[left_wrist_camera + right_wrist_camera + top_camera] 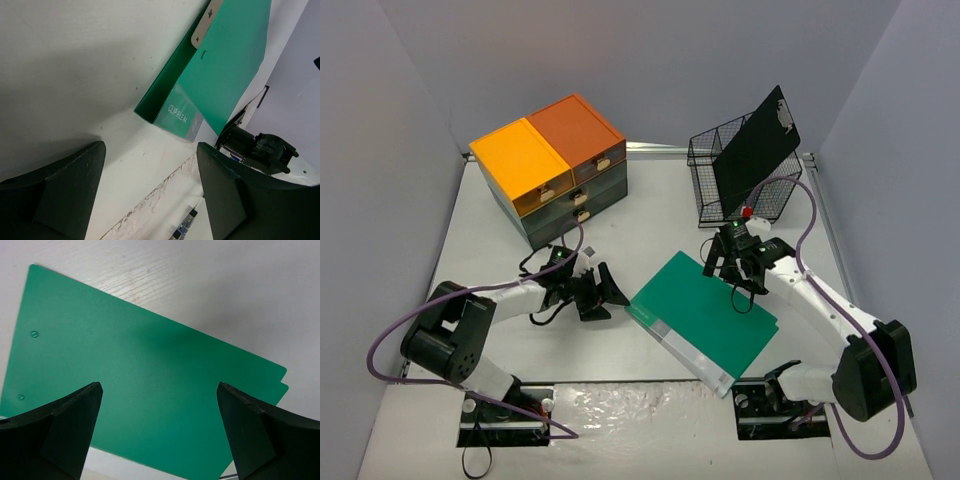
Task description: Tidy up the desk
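Right jaws hang released and empty over the green folder (705, 315); left jaws, likewise released, hover just left of it above the surface (650, 215) spanning the scene. Pinching the folder's thick near-left spine is likely better than its flat cover.

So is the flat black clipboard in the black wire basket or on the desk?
In: the black clipboard stands tilted inside the wire basket, rising above its rim.

Soft even overhead light; top view sharp; faint glare along the near edge of the desk (650, 215). Wrist views dimmer; broad grey shadows; nearest foreground dark, slightly blurred.
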{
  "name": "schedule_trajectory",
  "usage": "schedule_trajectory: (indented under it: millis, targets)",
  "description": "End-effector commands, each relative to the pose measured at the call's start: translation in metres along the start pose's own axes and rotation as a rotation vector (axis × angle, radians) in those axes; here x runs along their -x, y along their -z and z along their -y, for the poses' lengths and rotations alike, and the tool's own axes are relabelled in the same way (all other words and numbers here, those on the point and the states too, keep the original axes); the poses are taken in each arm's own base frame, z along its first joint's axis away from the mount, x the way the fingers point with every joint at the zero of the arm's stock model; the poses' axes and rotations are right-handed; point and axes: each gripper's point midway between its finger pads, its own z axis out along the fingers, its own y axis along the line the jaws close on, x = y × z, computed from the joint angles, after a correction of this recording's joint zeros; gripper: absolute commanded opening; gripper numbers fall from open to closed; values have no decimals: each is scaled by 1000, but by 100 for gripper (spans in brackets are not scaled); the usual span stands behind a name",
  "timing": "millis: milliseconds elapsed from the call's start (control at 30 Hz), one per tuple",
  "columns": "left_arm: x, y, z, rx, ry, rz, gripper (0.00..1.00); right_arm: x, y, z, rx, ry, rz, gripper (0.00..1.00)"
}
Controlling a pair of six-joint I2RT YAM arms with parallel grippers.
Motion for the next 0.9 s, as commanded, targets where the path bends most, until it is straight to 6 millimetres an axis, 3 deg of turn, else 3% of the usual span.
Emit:
schedule_trajectory:
  millis: [0,433,867]
  targets:
    - [3,-4,20,-64,-49,64,71,-3,-21,10,-99,44,16,96]
    - [-24,-23,19,-65,-35,24,71,-8,-65,24,-252,84,29,97]
    - [-42,-23,22,-63,-33,12,71,3,-75,40,-355,19,132,98]
